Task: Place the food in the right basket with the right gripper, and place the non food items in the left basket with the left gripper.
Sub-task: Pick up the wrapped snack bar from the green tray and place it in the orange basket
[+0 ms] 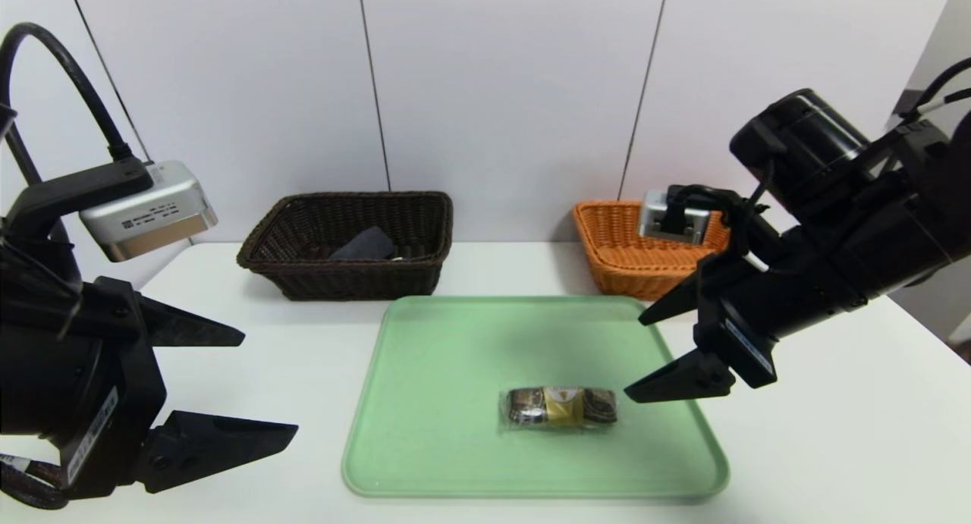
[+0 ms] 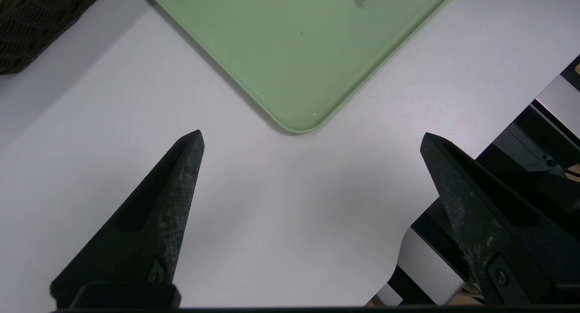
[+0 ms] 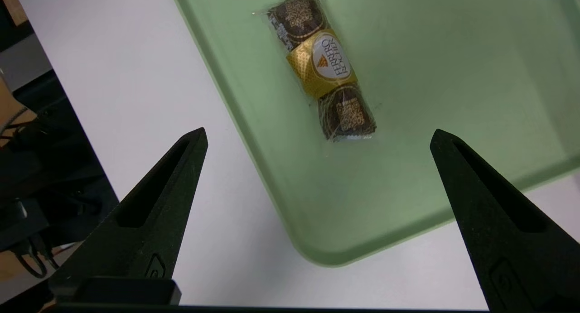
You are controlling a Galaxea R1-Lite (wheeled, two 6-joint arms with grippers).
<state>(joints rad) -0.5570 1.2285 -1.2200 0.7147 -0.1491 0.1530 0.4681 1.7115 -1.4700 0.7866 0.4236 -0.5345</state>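
"What's behind the white table (image 1: 303, 380)?"

"Pale wall panels (image 1: 501, 92)."

"And the Ferrero Rocher pack (image 3: 321, 64)?"

"Lying on the green tray (image 1: 455, 463), nearer its right side."

"The grippers?"

"Right gripper (image 1: 633, 355), above the tray's right edge, and left gripper (image 1: 269, 381), left of the tray: both wide open, holding nothing."

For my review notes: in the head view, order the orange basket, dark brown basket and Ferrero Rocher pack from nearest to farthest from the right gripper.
1. Ferrero Rocher pack: on the green tray, just left of the right gripper.
2. Orange basket: behind it.
3. Dark brown basket: far left.
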